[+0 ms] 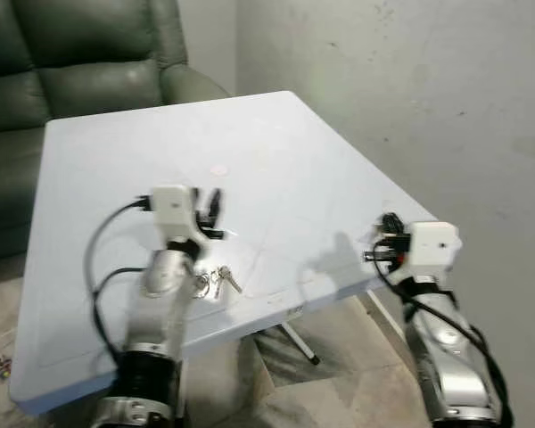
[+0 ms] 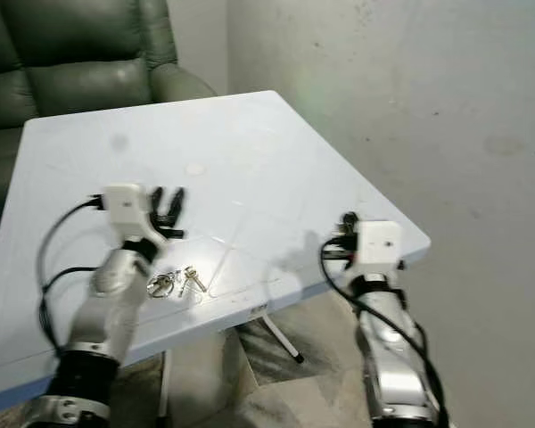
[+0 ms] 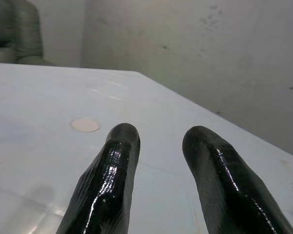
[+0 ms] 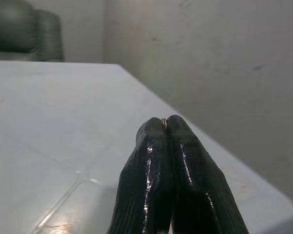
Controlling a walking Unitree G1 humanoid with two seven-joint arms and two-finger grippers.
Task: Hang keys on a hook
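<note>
A bunch of silver keys (image 1: 218,281) lies on the white table (image 1: 250,152) near its front edge, right beside my left forearm. My left gripper (image 1: 211,207) hovers over the table just beyond the keys, open, with nothing between its fingers (image 3: 112,161). My right gripper (image 1: 385,234) is held at the table's front right corner, well above the tabletop. Its fingers (image 4: 185,165) are pressed together, and a tiny coppery glint shows at the tips.
A dark green armchair (image 1: 71,62) stands behind the table at the far left. A bare grey wall (image 1: 410,89) runs along the right side. A pale round mark (image 1: 218,168) sits mid-table. Folding table legs (image 1: 299,343) show below the front edge.
</note>
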